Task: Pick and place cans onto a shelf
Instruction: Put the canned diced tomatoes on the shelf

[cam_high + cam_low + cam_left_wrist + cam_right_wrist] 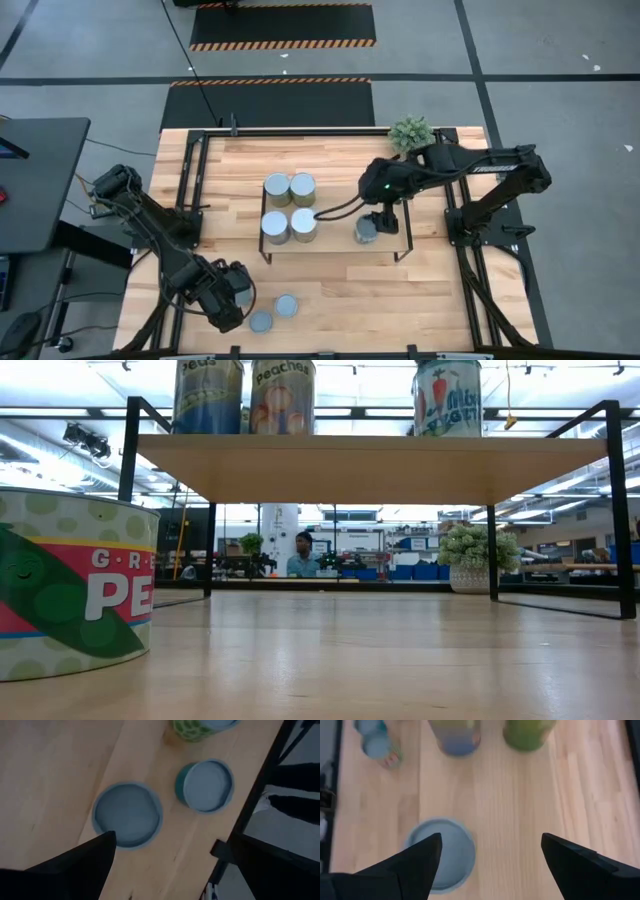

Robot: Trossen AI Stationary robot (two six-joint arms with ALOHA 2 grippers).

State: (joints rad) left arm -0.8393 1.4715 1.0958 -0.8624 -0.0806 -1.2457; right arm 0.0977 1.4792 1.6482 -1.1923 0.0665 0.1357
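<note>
Both claws spread wide, holding nothing: right claw (372,222) just beside the fifth can (366,231) on the shelf (335,245), could easily clip and topple it; left claw (232,300) near three loose cans (286,305) on the tabletop (400,290)

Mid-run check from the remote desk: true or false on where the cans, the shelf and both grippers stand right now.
1. Four wide cans stand in a square on the shelf. True.
2. The right gripper is shut on a can. False: it is open, beside the can at the shelf's right.
3. The left gripper is over the shelf. False: it hovers open near the table's front edge.
4. Three small cans remain on the table. True.
</note>
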